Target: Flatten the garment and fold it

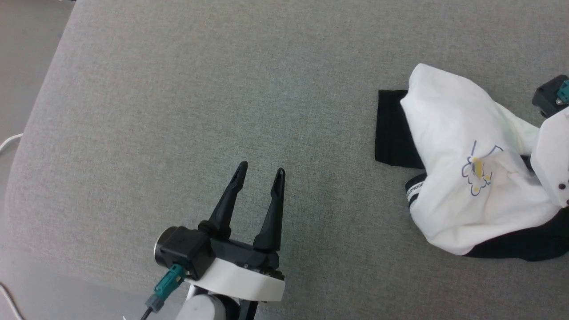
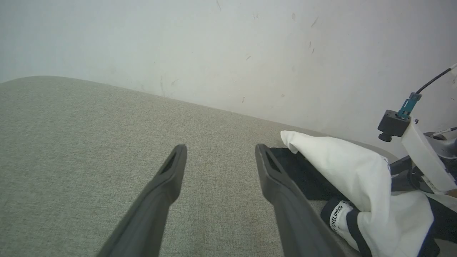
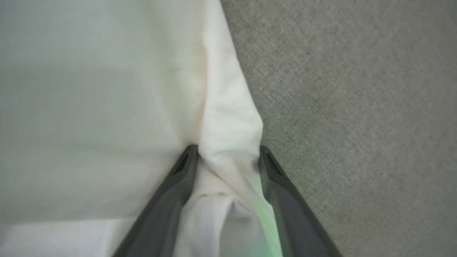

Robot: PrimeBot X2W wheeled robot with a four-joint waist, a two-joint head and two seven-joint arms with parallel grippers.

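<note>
1. Shirt (image 1: 453, 133) lies crumpled at the right of the grey surface (image 1: 200, 89), white body bunched over black sleeves, cartoon print up.
2. Right gripper (image 3: 226, 151) straddles a white fold, jaws wide.
3. Left gripper (image 1: 261, 171) gapes empty, well apart.

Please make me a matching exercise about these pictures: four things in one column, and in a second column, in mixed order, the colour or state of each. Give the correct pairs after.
Column 1
1. left gripper
2. right gripper
3. chest print
4. sleeve

Column 2
A. black, lying flat
B. blue and yellow
C. open above the bare grey surface
D. astride a white fold of the garment

Pairs: 1-C, 2-D, 3-B, 4-A
</note>
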